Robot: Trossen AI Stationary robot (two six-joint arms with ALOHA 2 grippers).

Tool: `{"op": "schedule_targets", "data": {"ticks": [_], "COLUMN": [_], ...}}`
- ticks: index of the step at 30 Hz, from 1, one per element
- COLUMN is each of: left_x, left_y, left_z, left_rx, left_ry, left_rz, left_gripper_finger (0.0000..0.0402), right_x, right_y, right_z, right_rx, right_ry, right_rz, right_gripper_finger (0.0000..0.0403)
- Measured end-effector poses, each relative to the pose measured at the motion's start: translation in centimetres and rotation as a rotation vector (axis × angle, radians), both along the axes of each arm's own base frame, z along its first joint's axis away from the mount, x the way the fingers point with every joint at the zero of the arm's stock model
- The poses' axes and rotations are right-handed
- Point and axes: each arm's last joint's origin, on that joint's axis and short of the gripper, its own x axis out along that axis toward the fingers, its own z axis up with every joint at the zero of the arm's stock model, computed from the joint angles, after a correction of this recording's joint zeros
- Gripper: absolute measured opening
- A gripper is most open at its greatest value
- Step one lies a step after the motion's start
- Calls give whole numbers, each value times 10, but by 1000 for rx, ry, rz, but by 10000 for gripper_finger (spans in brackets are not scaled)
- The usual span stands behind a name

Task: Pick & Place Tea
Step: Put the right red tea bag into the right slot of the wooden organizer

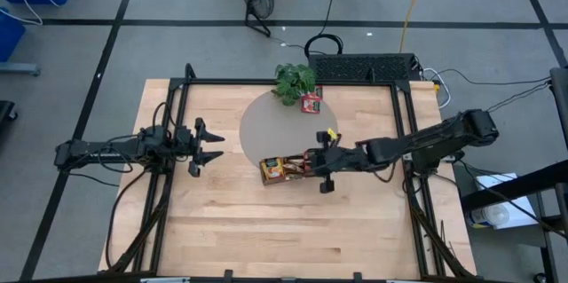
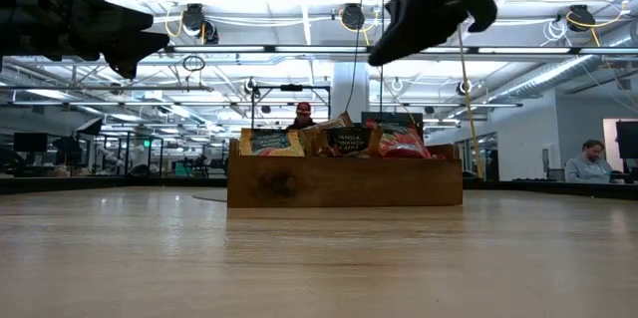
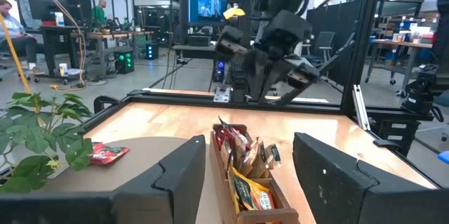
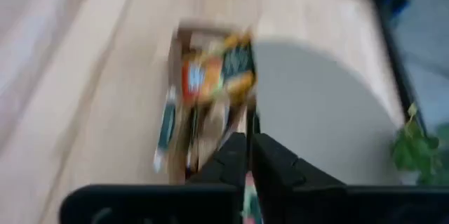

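Nearest the table's front edge, and used here as the landmark, is the wooden tray (image 1: 282,171), a small oblong box of smooth wood with low walls, packed with upright tea packets (image 1: 277,169): flat, glossy paper squares in yellow, orange and red.

The right gripper (image 1: 312,161) hovers just above the tray's end, over the packets. Its fingers are pressed together, and the right wrist view shows nothing clearly between them, though a blurred scrap of colour sits at the tips. My judgement is that it is about to pull a packet out, or has just missed one. The risk is that the thin, slick paper slips from a shallow pinch, or that neighbouring packets, wedged tight, lift with it and spill; a low approach could also shove the light tray across the wood.

Behind the tray lies a matte grey round mat (image 1: 275,123). At its far rim one red packet (image 1: 311,102) lies flat, just beside a leafy potted plant (image 1: 293,81).

Well to the tray's side, the left gripper (image 1: 209,145) waits with fingers spread, empty.
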Motion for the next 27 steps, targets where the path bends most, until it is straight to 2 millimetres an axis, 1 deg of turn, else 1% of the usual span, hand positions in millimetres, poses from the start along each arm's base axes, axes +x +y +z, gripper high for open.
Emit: {"op": "schedule_targets", "data": {"ticks": [2,4,6,9,12,18,27], "left_x": [0,0,0,0,0,0,0], "left_y": [0,0,0,0,0,0,0], "left_z": [0,0,0,0,0,0,0], "left_rx": [0,0,0,0,0,0,0], "left_ry": [0,0,0,0,0,0,0], "left_rz": [0,0,0,0,0,0,0], "left_gripper_finger": [214,214,214,214,214,214,214], "right_x": [7,15,19,22,24,29,36], "right_y": [1,-1,-4,-8,-9,-8,-7], "right_z": [6,2,-13,-38,-49,-60,-84], "right_rx": [-28,-46,-32,-14,-22,-19,-7], "right_ry": [136,268,382,479,517,534,592], "right_rz": [2,-10,-17,-32,-45,-42,-57], "right_gripper_finger": [7,3,1,0,0,0,0]}}
